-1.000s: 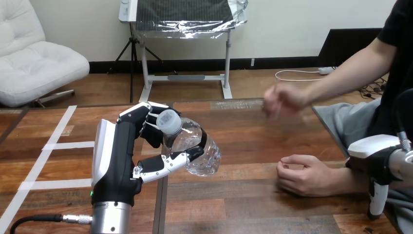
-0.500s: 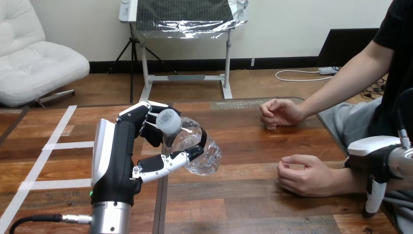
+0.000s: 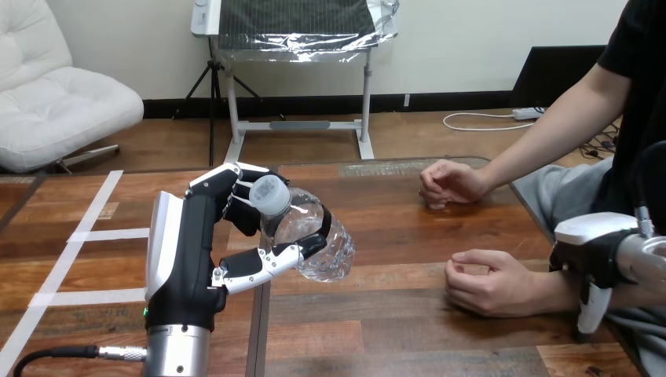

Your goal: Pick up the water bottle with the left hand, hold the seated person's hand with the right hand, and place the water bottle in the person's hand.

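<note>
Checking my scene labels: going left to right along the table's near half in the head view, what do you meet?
White tape strips → the robot's left hand → the clear plastic water bottle it grips → the person's nearer hand, resting on the wooden table → the robot's right hand.

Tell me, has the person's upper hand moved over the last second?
Yes. The person's upper hand has dropped, now sitting by the table's far edge.
</note>
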Action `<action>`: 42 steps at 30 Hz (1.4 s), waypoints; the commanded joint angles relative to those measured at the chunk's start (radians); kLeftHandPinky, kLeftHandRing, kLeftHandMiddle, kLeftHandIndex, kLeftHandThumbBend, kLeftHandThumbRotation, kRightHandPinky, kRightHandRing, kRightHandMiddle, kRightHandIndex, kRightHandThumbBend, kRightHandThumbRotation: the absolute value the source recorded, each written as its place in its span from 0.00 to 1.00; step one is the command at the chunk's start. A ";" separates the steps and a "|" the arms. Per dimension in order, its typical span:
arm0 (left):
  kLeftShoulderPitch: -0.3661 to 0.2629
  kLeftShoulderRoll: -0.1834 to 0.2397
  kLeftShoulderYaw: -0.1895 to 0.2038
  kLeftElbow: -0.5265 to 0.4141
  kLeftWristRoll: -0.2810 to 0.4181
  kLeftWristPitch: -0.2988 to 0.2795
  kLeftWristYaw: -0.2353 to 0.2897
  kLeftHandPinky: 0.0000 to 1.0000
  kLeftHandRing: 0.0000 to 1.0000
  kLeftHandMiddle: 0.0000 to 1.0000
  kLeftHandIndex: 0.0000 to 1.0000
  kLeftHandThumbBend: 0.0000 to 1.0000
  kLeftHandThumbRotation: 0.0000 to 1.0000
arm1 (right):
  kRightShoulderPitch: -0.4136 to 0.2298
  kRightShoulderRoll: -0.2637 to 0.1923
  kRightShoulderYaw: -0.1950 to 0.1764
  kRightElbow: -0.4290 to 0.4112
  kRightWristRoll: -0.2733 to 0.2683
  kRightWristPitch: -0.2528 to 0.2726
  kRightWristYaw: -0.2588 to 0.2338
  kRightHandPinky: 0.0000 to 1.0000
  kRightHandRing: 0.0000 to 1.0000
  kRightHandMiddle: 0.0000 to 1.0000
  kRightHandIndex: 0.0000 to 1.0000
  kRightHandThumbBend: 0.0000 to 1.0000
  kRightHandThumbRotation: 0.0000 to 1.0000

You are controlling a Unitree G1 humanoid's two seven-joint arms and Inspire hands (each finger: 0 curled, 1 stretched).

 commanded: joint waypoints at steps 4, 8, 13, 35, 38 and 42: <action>-0.028 -0.011 0.016 -0.065 -0.002 -0.013 0.008 0.35 0.39 0.44 0.49 0.59 0.00 | -0.021 0.054 0.051 0.080 0.014 -0.029 -0.017 0.51 0.62 0.69 0.67 0.65 0.00; -0.028 -0.008 0.019 -0.060 -0.007 -0.018 0.007 0.35 0.39 0.44 0.49 0.59 0.00 | -0.027 0.074 0.069 0.110 -0.008 -0.002 -0.036 0.51 0.63 0.71 0.75 0.64 0.00; -0.028 -0.006 0.021 -0.056 -0.010 -0.021 0.005 0.35 0.39 0.44 0.50 0.59 0.00 | -0.033 0.083 0.095 0.149 -0.025 -0.009 -0.087 0.43 0.55 0.67 0.82 0.64 0.00; -0.028 -0.006 0.025 -0.053 -0.005 -0.015 0.008 0.36 0.39 0.44 0.50 0.59 0.00 | -0.013 0.072 0.105 0.178 0.005 -0.047 -0.207 0.31 0.45 0.57 0.65 0.59 0.00; -0.028 -0.007 0.026 -0.053 -0.009 -0.013 0.006 0.36 0.39 0.44 0.50 0.59 0.00 | -0.016 0.073 0.107 0.186 0.004 -0.047 -0.211 0.28 0.41 0.55 0.70 0.58 0.00; -0.030 -0.006 0.027 -0.051 -0.011 -0.015 0.006 0.36 0.39 0.44 0.50 0.59 0.00 | -0.025 0.073 0.117 0.198 -0.004 -0.040 -0.204 0.28 0.42 0.56 0.73 0.57 0.00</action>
